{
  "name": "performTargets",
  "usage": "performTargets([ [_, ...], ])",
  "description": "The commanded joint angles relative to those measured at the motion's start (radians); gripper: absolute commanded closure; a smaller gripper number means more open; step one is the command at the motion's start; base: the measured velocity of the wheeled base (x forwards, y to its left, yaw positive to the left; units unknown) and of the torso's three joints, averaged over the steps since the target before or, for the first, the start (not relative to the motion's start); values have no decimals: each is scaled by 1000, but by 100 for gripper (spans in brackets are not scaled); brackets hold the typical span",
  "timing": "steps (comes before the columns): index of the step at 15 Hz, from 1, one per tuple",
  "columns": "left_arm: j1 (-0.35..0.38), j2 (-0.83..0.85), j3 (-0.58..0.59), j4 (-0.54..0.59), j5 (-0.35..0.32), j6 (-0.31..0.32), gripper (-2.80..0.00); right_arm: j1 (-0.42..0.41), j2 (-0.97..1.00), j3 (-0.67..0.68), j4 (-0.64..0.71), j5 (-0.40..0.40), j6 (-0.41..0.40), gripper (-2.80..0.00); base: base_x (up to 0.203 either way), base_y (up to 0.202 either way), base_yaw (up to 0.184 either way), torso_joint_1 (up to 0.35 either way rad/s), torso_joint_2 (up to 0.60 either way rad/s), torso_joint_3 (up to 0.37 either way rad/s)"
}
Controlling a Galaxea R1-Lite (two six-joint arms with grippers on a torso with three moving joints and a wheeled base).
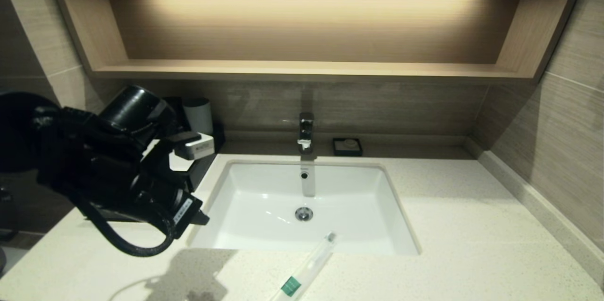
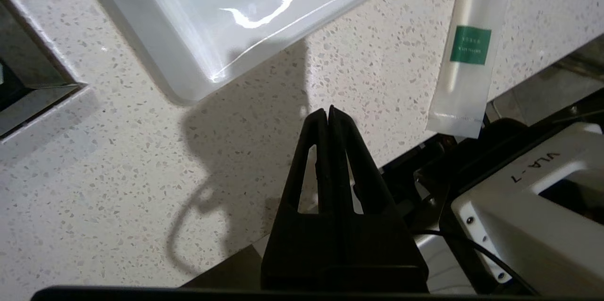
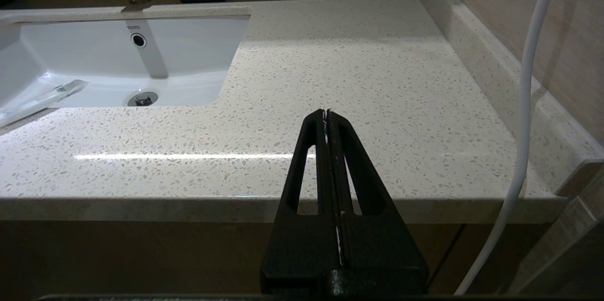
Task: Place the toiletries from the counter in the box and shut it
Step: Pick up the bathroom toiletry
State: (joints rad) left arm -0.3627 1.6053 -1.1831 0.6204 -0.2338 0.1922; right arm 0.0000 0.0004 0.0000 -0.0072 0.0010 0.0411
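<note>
One toiletry (image 1: 307, 265), a slim item in a clear sleeve with a green band, lies on the counter (image 1: 472, 225) at the front, its tip over the rim of the white sink (image 1: 264, 188). It also shows in the left wrist view (image 2: 467, 46) and the right wrist view (image 3: 42, 98). The other two toiletries are out of view. The black box (image 1: 207, 166) at the back left is mostly hidden behind my left arm; its corner (image 2: 33, 88) shows. My left gripper (image 2: 328, 110) is shut and empty above the counter by the sink's front left corner. My right gripper (image 3: 326, 112) is shut and empty off the counter's front right edge.
A faucet (image 1: 306, 132) and a small black soap dish (image 1: 347, 146) stand behind the sink. A white cup (image 1: 198, 114) stands at the back left. A wooden shelf (image 1: 302, 69) hangs above. A wall runs along the counter's right. A white cable (image 3: 528, 103) hangs by my right gripper.
</note>
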Motion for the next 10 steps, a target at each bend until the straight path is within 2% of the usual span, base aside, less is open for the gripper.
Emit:
performTargets([
  [1,-60,-18,61,2,-5,70,0,0,1,0,0,1,0,0,0,0,0,0,0,0],
  [3,-104,-8,79,1,-7,90,0,0,1,0,0,1,1,0,0,0,0,0,0,0],
  [10,-233,46,85,-8,1,88,0,0,1,0,0,1,0,0,0,0,0,0,0,0],
])
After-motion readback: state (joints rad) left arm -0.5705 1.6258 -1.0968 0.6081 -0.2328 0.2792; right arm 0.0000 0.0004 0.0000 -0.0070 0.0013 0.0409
